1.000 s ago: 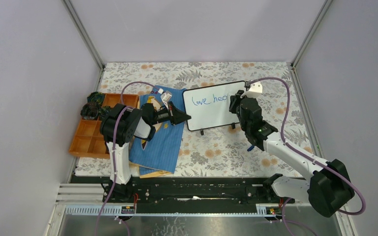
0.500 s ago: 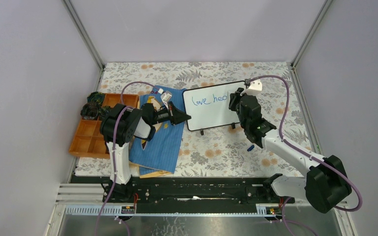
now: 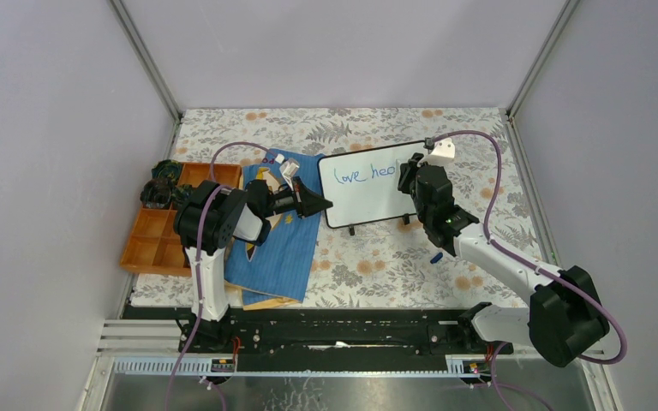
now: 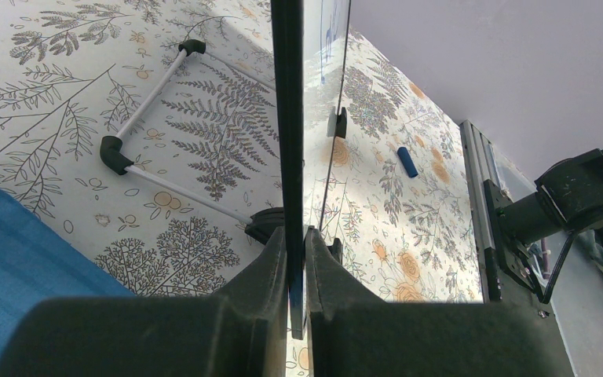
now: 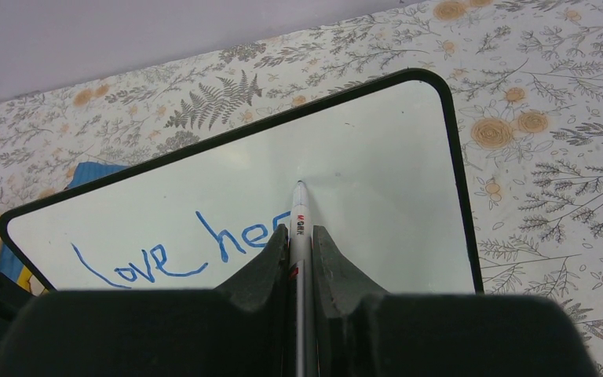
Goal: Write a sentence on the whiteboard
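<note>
Right fingers [image 5: 271,259] with pen [image 5: 299,226] crept slightly up whiteboard [image 3: 361,202], toward far edge; right elbow [image 3: 565,321] drew inward.

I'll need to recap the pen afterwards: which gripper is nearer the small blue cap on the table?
Right. The right gripper holds the pen at the right side of the whiteboard; the cap lies in front of there. The left gripper clamps the board's left edge, farther away.
</note>
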Robot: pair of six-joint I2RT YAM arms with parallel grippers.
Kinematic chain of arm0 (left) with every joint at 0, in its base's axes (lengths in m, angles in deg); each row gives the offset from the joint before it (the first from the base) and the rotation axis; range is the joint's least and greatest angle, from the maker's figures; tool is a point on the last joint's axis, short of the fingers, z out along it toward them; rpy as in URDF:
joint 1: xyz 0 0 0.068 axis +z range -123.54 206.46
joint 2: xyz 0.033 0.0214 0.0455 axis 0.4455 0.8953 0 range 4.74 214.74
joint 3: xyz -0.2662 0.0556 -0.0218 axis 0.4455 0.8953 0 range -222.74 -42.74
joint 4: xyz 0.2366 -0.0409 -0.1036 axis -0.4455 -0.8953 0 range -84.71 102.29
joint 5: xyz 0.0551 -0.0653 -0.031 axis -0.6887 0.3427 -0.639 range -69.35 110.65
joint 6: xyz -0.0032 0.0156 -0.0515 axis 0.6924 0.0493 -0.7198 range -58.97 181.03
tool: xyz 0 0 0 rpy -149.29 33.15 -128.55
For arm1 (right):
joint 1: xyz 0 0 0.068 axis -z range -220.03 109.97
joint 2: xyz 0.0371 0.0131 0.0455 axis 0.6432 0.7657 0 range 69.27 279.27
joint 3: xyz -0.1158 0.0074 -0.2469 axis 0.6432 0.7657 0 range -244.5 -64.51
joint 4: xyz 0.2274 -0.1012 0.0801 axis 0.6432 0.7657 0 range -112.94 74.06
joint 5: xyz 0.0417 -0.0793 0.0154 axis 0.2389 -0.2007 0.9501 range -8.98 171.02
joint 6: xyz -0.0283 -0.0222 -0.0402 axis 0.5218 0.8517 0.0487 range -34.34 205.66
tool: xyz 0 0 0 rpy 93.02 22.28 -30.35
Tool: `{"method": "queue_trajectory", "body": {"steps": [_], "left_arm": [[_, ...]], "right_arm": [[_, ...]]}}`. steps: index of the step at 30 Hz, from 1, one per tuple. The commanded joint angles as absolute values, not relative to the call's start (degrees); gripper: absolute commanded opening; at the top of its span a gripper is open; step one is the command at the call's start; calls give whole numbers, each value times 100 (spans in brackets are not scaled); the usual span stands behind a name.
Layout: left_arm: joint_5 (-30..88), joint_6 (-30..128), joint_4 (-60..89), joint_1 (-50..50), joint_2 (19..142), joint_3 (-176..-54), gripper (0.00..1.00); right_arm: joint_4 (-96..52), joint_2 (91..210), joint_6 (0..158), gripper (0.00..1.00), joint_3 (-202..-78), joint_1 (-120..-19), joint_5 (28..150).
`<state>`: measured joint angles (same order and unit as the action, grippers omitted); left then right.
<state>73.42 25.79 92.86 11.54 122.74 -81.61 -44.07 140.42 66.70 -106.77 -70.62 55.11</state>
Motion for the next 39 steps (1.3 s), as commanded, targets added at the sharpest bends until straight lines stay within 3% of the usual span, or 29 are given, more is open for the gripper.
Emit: {"method": "queue_trajectory", "body": {"steps": [1, 39], "left_arm": [[7101, 3049, 8502, 1231, 12505, -8067, 0], [7075, 3109, 8420, 1195, 12469, -8071, 0]], "right_arm": [[-4554, 14037, 6603, 0, -10854, -7010, 5507], [-4108, 13880, 6492, 0, -10521, -7015, 5709]]}}
